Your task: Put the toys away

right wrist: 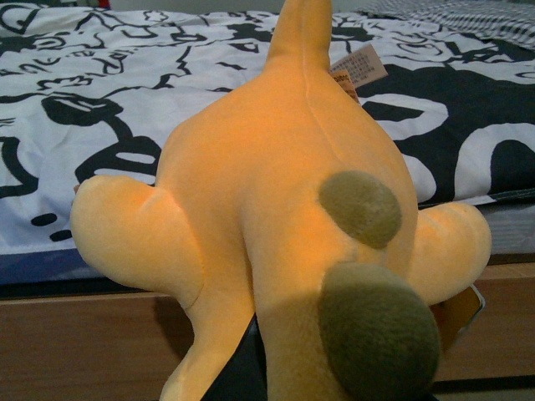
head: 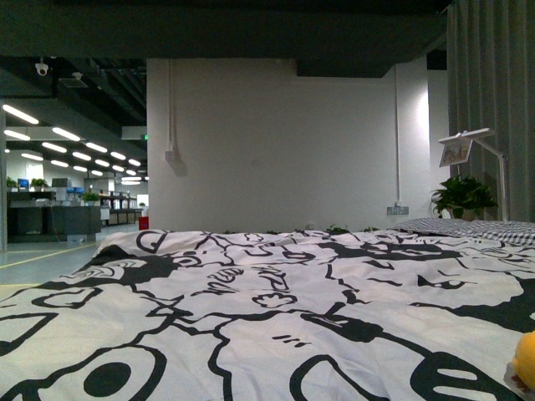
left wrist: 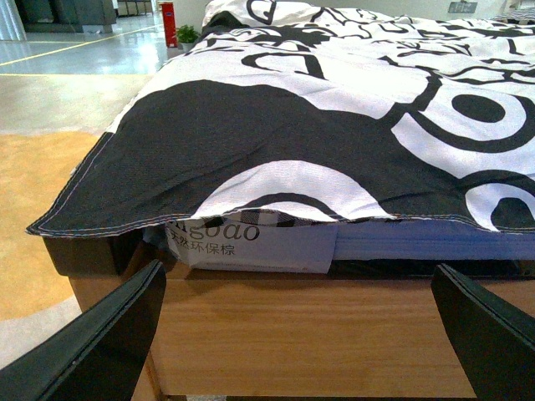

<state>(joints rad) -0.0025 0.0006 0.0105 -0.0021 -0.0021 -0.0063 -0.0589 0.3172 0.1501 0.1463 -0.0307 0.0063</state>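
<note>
The plush toy (right wrist: 284,217) fills almost the whole right wrist view. It is orange-yellow, with two dull olive patches on its near side and a paper tag (right wrist: 361,67) at its far end. It hangs at the near edge of the desk (head: 251,284) (really a bed, under a black-and-white patterned cover (left wrist: 351,125)). Its rounded limbs spread in front of the wooden frame (right wrist: 84,342) below the mattress.

The toy is so close to the right wrist camera that it hides the right pincer. I cannot tell whether that pincer is clenched on the toy or released. In the front view only a yellow sliver of the toy (head: 527,357) shows, at the near right corner of the cover.

The left pincer (left wrist: 297,276) is well apart from the toy, at the near left corner of the desk. It is released, with its two dark fingers (left wrist: 109,334) spread wide and nothing between them. It faces the wooden frame (left wrist: 318,334) and the overhanging cover.

A potted plant (head: 462,197) and a white lamp (head: 476,146) stand at the far right.
</note>
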